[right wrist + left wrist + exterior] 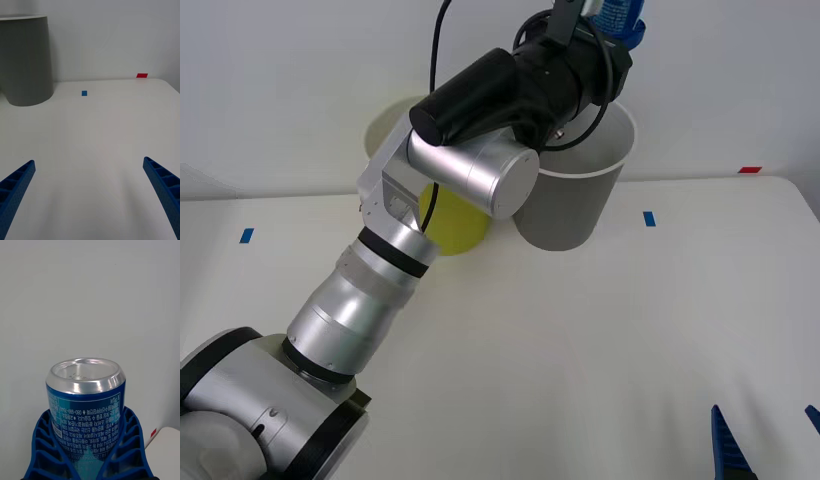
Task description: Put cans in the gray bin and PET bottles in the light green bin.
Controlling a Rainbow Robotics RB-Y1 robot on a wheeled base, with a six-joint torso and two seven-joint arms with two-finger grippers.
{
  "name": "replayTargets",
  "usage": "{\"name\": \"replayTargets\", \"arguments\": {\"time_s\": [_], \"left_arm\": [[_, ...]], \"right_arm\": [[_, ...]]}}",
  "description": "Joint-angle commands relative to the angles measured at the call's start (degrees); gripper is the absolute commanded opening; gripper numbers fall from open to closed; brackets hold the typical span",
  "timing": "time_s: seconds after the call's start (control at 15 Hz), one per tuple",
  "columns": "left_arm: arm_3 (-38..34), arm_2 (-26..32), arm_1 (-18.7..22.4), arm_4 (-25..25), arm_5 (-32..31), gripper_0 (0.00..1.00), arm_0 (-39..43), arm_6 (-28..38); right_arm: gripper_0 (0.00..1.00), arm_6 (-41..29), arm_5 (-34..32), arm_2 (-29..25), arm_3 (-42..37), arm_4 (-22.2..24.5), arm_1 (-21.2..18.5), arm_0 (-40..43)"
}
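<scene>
My left gripper [620, 25] is raised high above the gray bin [570, 205] and is shut on the can [612, 12]. The left wrist view shows the blue can [86, 405] with its silver end up, hugged by the ribbed blue fingers [129, 442] of the left gripper [86, 427]. The light green bin [452, 228] stands just left of the gray bin, mostly hidden behind my left arm. My right gripper [765, 440] waits open and low at the table's near right, with the gray bin [26, 60] far ahead of it. PET bottles are out of view.
The white table [600, 340] carries small blue tape marks [649, 218] [246, 236] and a red mark [749, 170] near the back edge. A pale wall rises right behind the bins. My left arm [380, 270] crosses the table's left half.
</scene>
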Motion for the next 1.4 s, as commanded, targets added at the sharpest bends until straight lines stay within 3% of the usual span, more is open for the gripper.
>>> {"name": "replayTargets", "arguments": {"time_s": [0.07,0.2,1.4], "left_arm": [[0.1,0.0,0.3,-0.2,0.0,0.0,0.0,0.2],[0.0,0.0,0.5,-0.5,0.0,1.0,0.0,0.4],[0.0,0.7,2.9,-0.5,-1.5,1.0,0.0,3.7]], "right_arm": [[1.0,0.0,0.0,0.0,0.0,0.0,0.0,0.0],[1.0,0.0,0.0,0.0,0.0,0.0,0.0,0.0],[1.0,0.0,0.0,0.0,0.0,0.0,0.0,0.0]]}}
